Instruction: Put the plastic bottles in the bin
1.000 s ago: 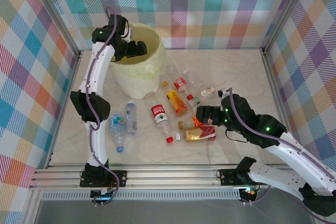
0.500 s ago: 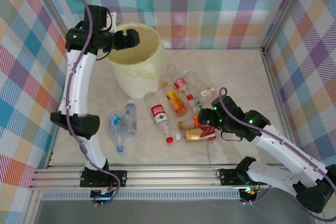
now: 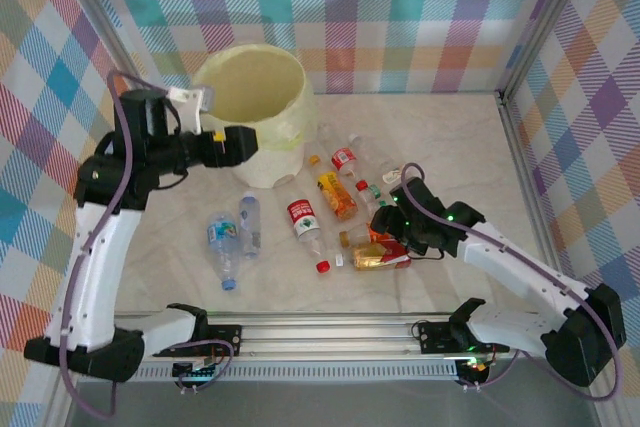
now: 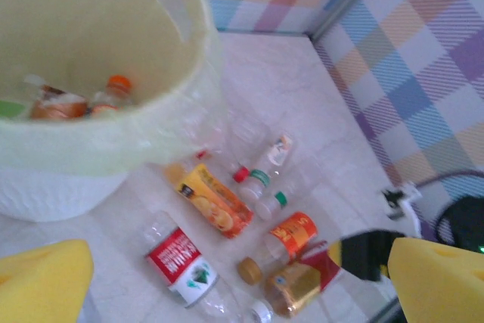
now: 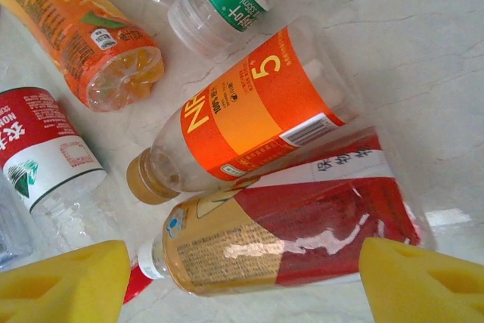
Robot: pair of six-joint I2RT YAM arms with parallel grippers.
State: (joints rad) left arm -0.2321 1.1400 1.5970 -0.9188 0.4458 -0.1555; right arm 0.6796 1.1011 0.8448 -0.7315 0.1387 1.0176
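The pale-yellow bin stands at the back left, with bottles inside it. My left gripper hangs open and empty in front of the bin; its yellow pads frame the wrist view. Plastic bottles lie scattered on the table: a red-labelled clear one, an orange juice one, an orange-labelled one and an amber one with a red label. My right gripper is low over the amber bottle, open, a pad off each end of it.
Two blue-labelled clear bottles lie left of the pile. More small bottles lie behind it, near the bin's foot. Checked walls and metal rails enclose the table. Bare marble lies at the far right.
My left arm has pulled back from over the bin to its front left, jaws opening wider. My right gripper has moved onto the amber bottle and its jaws have narrowed.
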